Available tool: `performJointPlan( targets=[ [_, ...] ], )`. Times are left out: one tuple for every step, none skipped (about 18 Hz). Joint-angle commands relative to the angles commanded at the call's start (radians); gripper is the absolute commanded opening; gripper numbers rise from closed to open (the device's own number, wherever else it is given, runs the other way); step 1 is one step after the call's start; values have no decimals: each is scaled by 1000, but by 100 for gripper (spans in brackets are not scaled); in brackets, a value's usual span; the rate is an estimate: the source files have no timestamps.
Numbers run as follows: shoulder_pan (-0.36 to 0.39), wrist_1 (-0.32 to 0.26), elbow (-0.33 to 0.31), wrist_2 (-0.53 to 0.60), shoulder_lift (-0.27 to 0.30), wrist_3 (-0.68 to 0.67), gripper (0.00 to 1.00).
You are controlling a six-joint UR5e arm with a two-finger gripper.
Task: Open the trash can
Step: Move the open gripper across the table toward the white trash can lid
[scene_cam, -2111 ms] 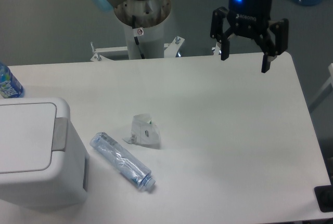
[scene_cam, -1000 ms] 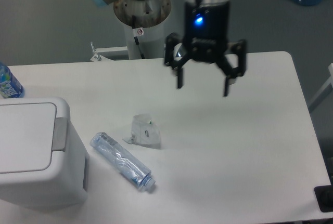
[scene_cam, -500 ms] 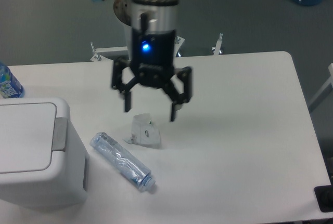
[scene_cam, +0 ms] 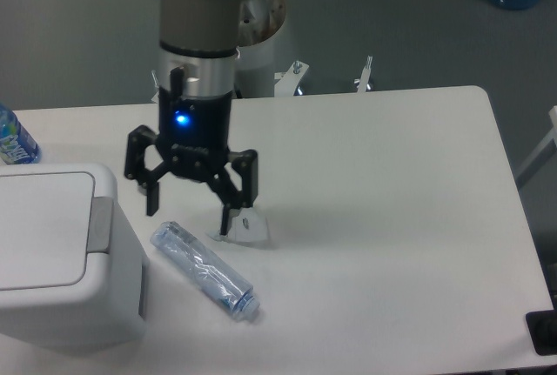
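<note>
The trash can (scene_cam: 52,262) is a large boxy white bin at the table's front left, its flat white lid down and its grey push tab (scene_cam: 101,224) on the right edge of the lid. My gripper (scene_cam: 190,211) hangs open and empty above the table, just right of the tab and a little higher than it. Its fingers (scene_cam: 150,197) point down, not touching the bin.
A crushed clear plastic bottle (scene_cam: 205,270) lies on the table just below the gripper. A small crumpled clear wrapper (scene_cam: 248,225) sits behind the right finger. A blue-labelled bottle (scene_cam: 13,138) stands at the far left edge. The robot base (scene_cam: 252,44) is behind the table.
The gripper has swept from the table's back right to the left and downward, now beside the trash can's tab. It stayed open. Nothing else moved.
</note>
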Motion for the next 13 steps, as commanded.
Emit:
performJointPlan(
  targets=[
    [-6,2,-6,0,0,-12,100],
    [-9,2,-12,0,0,-19,100],
    [-12,0,-20,2,0,-25,100],
    [-17,0,-25,2,2,-31,100],
    [-23,0,-26,2,0,-41,100],
    [-25,2,-26,2,0,-55,100],
    [-26,2,-26,0,0,-71,100],
    [-28,2,-26,0,0,-81,100],
    [-34,2,-26,0,0,-86,100],
    [-38,2,-26,0,0,-86,100],
    [-40,2,-26,0,-2,-86,100],
    [-41,2,-28,0,-3,-88,100],
    [-48,2,-26,0,-5,-88,100]
  ],
)
